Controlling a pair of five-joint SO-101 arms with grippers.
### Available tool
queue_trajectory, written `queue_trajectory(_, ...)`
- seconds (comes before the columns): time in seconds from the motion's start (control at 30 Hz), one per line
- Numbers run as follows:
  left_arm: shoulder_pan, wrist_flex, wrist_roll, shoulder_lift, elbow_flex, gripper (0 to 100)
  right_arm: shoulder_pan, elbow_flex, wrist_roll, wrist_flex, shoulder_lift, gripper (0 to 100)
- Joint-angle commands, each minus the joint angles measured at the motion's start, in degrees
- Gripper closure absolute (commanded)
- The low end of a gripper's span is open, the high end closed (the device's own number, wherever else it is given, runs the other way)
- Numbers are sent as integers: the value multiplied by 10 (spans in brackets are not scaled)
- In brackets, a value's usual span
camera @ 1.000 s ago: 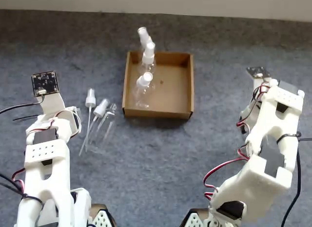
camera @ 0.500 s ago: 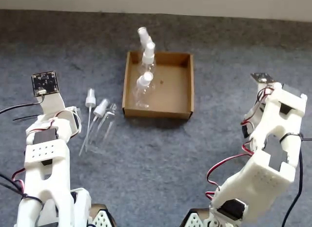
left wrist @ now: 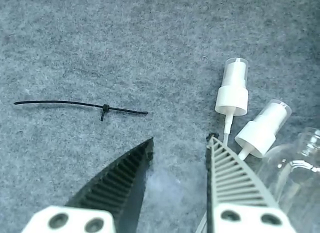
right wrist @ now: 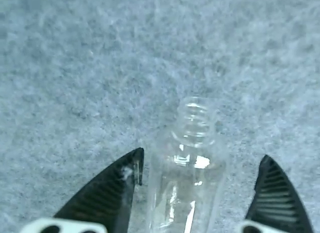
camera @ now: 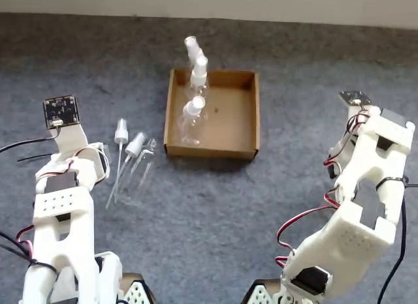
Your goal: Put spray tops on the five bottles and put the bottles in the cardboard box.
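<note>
A brown cardboard box (camera: 256, 118) is set on the grey felt-covered counter (camera: 215, 206). Three clear plastic bottles with white spray tops (camera: 194, 115) are lined along one of its sides. The left tool (left wrist: 180, 139) is held moderately open over the counter, just beside two loose white spray tops (left wrist: 232, 88) and a clear uncapped bottle (left wrist: 300, 163). A thin black cable tie (left wrist: 80, 105) is seen nearby. The right tool (right wrist: 201, 157) is spread wide, and another clear uncapped bottle (right wrist: 187, 163) is flanked by its jaws without being touched.

Three capped bottles (camera: 193, 115) in a row at the cardboard box (camera: 209, 151), two spray tops (camera: 121, 132) nearby.
</note>
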Motion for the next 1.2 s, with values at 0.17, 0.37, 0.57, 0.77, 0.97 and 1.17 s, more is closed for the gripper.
queue_trajectory(0.17,10,-10,-1,-6,-2,832,6,-29,-2,2,-6,816)
queue_trajectory(0.37,10,-10,-1,-6,-1,832,5,-29,-2,2,-6,820)
queue_trajectory(0.57,10,-10,-1,-6,-1,832,6,-26,-2,6,-6,758)
queue_trajectory(0.77,10,-10,-1,-6,-1,832,7,-26,-2,3,-6,758)
queue_trajectory(0.97,10,-10,-1,-6,-1,832,3,-26,-2,3,-5,758)
queue_trajectory(1.17,10,-10,-1,-6,-1,832,4,-26,-2,2,-5,758)
